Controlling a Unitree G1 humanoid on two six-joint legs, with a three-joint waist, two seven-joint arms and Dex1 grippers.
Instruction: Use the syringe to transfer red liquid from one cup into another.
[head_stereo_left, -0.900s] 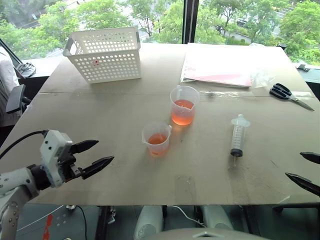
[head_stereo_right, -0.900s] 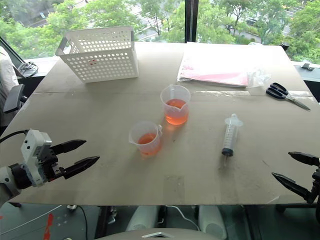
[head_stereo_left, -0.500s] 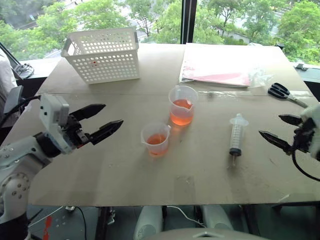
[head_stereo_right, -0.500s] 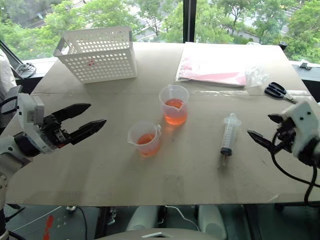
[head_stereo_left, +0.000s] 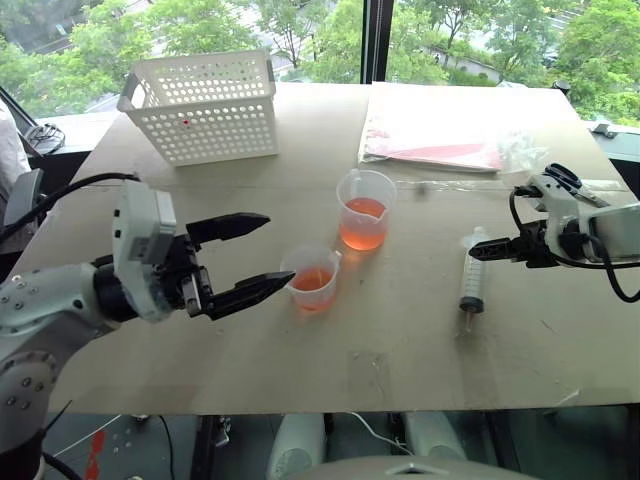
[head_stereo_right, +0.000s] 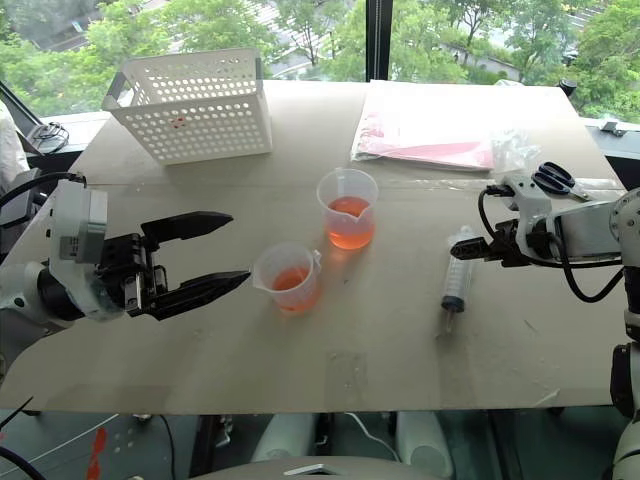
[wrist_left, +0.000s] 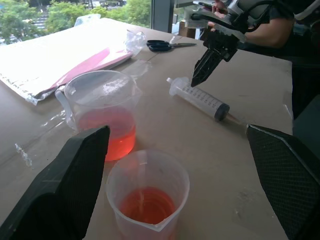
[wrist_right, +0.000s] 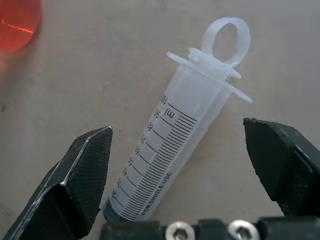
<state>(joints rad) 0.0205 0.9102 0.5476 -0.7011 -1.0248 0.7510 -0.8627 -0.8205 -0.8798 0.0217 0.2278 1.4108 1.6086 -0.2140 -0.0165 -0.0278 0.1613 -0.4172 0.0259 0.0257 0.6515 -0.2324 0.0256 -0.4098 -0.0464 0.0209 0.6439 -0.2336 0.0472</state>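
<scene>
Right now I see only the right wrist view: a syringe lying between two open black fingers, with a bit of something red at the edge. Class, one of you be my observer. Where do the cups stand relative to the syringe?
Observer: Two clear cups stand to the left of the syringe, both holding red liquid. The taller cup is farther back and the shorter cup is nearer the robot.
Operator: And where is the other end effector?
Observer: The left end effector is open above the table, close beside the shorter cup on its left, with its fingers pointing toward that cup.
</scene>
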